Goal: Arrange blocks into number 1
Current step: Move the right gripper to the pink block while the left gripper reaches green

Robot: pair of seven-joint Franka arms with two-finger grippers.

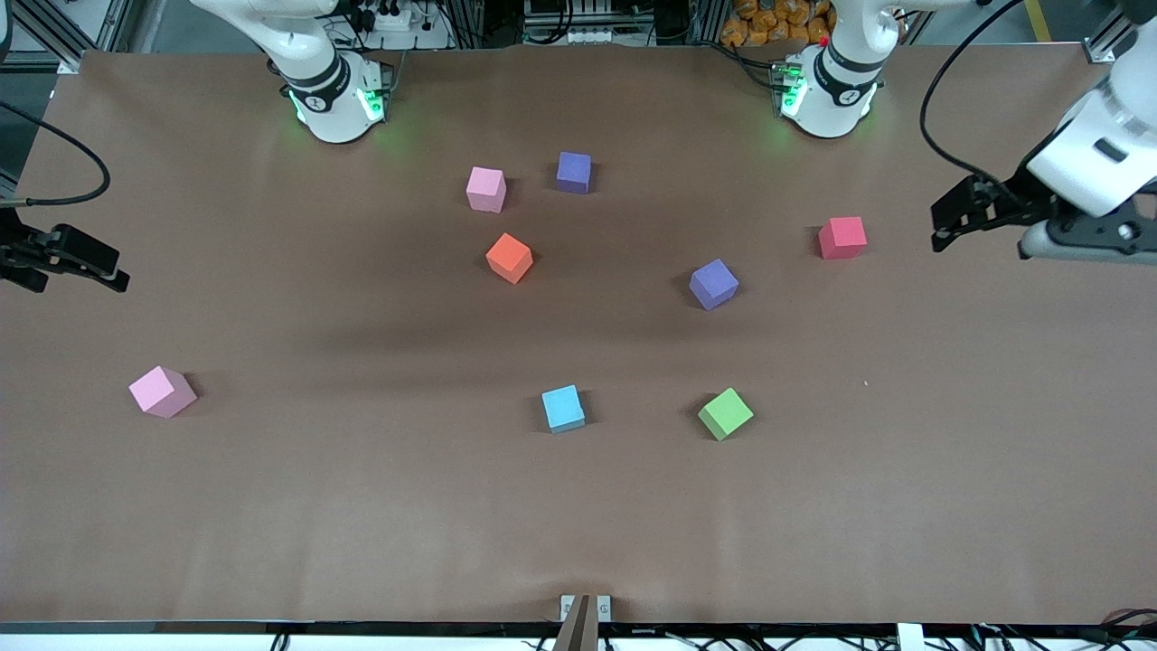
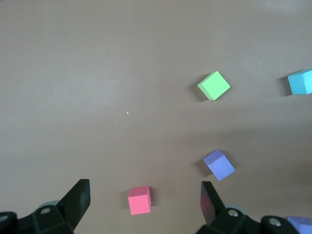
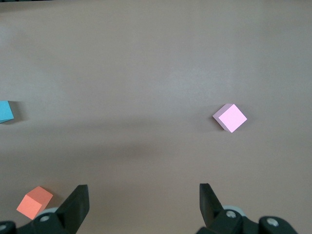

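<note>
Scattered on the brown table lie a pink block (image 1: 486, 189), a purple block (image 1: 574, 172), an orange block (image 1: 509, 258), a second purple block (image 1: 713, 284), a red block (image 1: 841, 238), a light blue block (image 1: 563, 409), a green block (image 1: 725, 413) and a second pink block (image 1: 162, 391). My left gripper (image 1: 938, 228) hangs open and empty over the left arm's end of the table. The left wrist view shows the red block (image 2: 139, 200) far below its fingers. My right gripper (image 1: 81, 282) hangs open and empty over the right arm's end, with the pink block (image 3: 230, 117) in its wrist view.
The two arm bases (image 1: 339, 90) (image 1: 827, 86) stand at the table's edge farthest from the front camera. A small metal clip (image 1: 586, 608) sits at the nearest edge. The blocks lie apart from one another on the bare brown cover (image 1: 362, 506).
</note>
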